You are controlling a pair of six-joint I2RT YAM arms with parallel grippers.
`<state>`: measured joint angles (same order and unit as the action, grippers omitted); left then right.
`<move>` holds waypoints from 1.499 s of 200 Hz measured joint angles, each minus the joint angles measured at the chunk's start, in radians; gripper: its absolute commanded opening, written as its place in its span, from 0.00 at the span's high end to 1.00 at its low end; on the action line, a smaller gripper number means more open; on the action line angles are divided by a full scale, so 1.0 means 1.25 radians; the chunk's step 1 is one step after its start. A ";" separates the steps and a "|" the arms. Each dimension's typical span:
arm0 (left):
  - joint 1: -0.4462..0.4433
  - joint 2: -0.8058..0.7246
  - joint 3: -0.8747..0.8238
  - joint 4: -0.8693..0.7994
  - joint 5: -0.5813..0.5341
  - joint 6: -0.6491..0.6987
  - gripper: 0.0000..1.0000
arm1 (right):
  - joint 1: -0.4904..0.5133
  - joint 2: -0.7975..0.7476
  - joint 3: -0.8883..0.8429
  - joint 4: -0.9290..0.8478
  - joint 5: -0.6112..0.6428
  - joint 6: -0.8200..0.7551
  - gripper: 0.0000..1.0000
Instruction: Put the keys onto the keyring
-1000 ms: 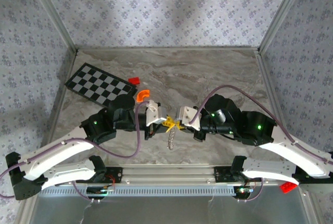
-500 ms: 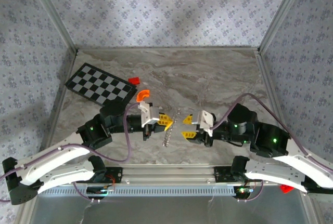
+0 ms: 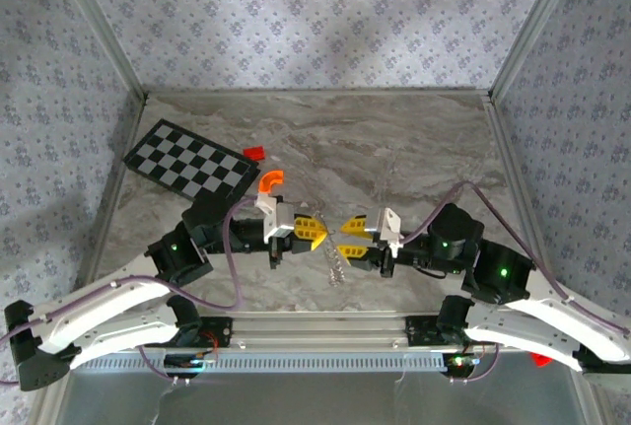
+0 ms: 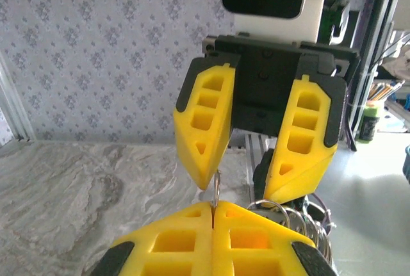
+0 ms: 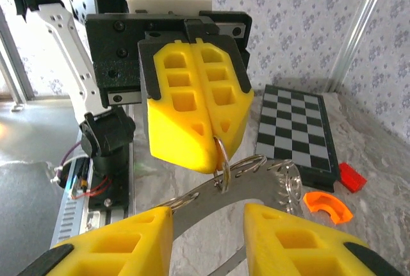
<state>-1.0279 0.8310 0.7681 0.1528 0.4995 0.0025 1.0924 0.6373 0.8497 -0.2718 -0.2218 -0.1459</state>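
Evidently the left gripper (image 3: 314,232) is pinching the thin silvery-grey metal keyring (image 5: 221,164) shut, the open-jawed right gripper (image 3: 348,238) probably lining up to grasp it.

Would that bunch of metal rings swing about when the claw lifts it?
Probably floppy: the keyring dangles loosely under the shut left claw. Likely slippery too: thin, shiny metal, pinched only by its edge.

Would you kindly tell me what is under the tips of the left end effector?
A thin metal ring is pinched in the shut left end effector; a grey bunch of more rings hangs from it. The ring's top is hidden between the fingers.
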 measured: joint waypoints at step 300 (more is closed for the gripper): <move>0.000 -0.114 -0.014 -0.235 -0.222 0.088 1.00 | -0.239 0.067 -0.023 -0.107 0.031 0.198 0.03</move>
<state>-1.0279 0.6880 0.7506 -0.1406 0.2214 0.1127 0.7940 0.7216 0.8215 -0.4049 -0.1829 0.1017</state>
